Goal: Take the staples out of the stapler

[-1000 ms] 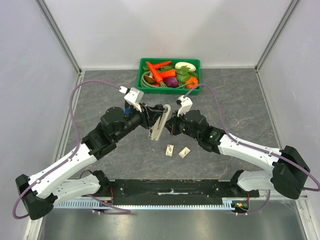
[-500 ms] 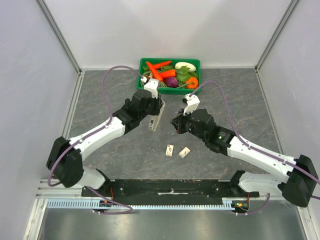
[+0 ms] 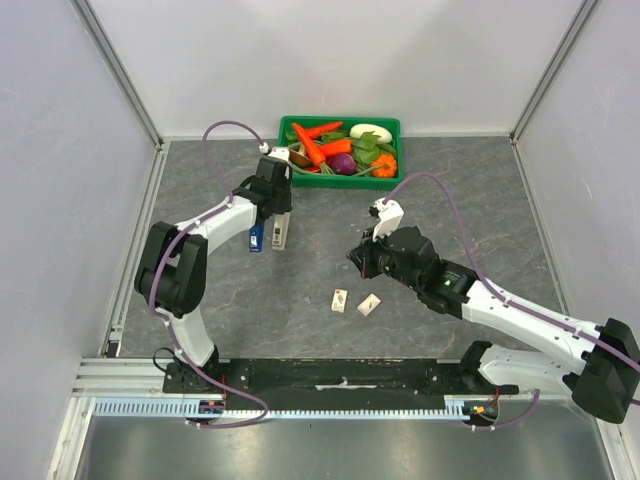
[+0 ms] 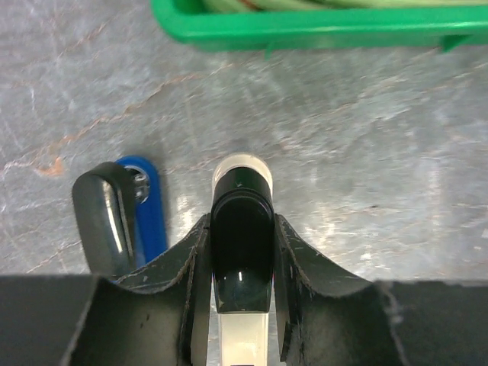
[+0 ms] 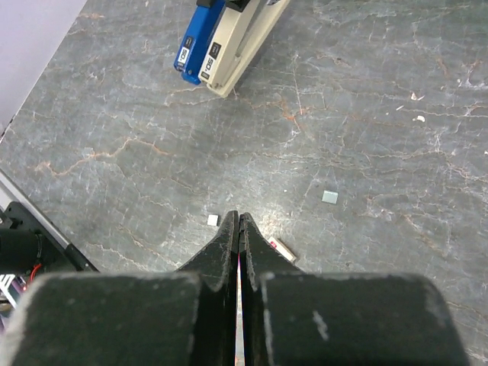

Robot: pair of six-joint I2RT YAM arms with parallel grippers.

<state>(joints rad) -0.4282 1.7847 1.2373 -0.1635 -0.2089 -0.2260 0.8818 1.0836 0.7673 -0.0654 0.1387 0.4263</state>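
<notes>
The left hand (image 4: 241, 226) is clamping down on the stapler (image 4: 242, 171), its two dark fingers (image 4: 194, 267) pressing in on either side of the glossy black top, and the cream nose is poking out just past the fingertips. In the overhead view this arm is stretching out towards the far left part of the desk (image 3: 480, 200). The stapler is sitting low there, in front of the left end of the green tray (image 4: 320, 34).

Right beside it, on its left, the blue stapler (image 4: 146, 200) is lying along the same line. In the right wrist view the two bodies are looking side by side and touching. Whether the cream one is resting on the stone-grey surface or hanging just off it cannot be told.

Behind them, the tray is standing against the middle of the far edge, and it is holding a pile of vegetables (image 3: 340, 145).

Over to the right hand (image 5: 239, 223): its fingers are pressing together with nothing between them. It is hovering over the middle of the desk, well apart from both staplers.

Nearer the front edge, two small pale blocks (image 3: 340, 300) (image 3: 369, 304) are lying close together on the desk, just in front of that hand.
</notes>
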